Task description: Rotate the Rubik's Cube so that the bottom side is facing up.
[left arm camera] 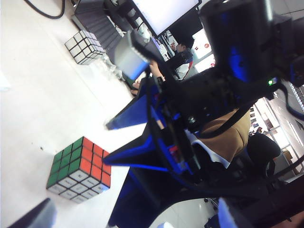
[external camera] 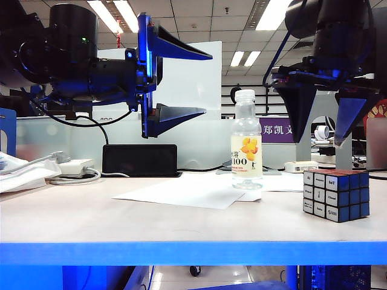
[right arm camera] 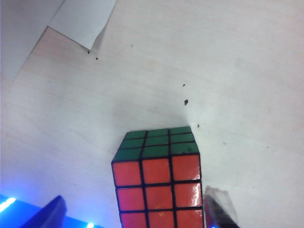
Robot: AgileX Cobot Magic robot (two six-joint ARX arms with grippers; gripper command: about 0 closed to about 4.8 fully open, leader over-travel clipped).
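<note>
On the exterior view, left side: left pincer (external camera: 181,83) is held high above the tabletop (external camera: 151,211), pointing level toward the middle of the frame, its two dark fingers spread wide, nothing between them.
Exterior view, right side: right pincer (external camera: 326,124) hangs from the upper right corner pointing down, jaws apart, above the Rubik's Cube (external camera: 336,194) and clear of it.
Exterior view, cube: it stands on the tabletop at the lower right, showing white printed stickers, a blue side and a reddish top.
Exterior view, writing: a clear bottle (external camera: 247,140) stands left of the cube, its label reading "100" with an orange fruit picture; a purple sign (external camera: 275,130) behind it carries Chinese characters.
Left wrist view: the other arm's open pincer (left arm camera: 110,140) shows from the side above the cube (left arm camera: 79,169), whose green, red and white faces are seen; a second, pale cube (left arm camera: 85,47) lies at the upper left.
Right wrist view: the cube (right arm camera: 159,178) sits at the lower middle, green and red faces showing, between two fingertips (right arm camera: 219,209) at the bottom edge; paper sheet (right arm camera: 83,19) at the upper left.
</note>
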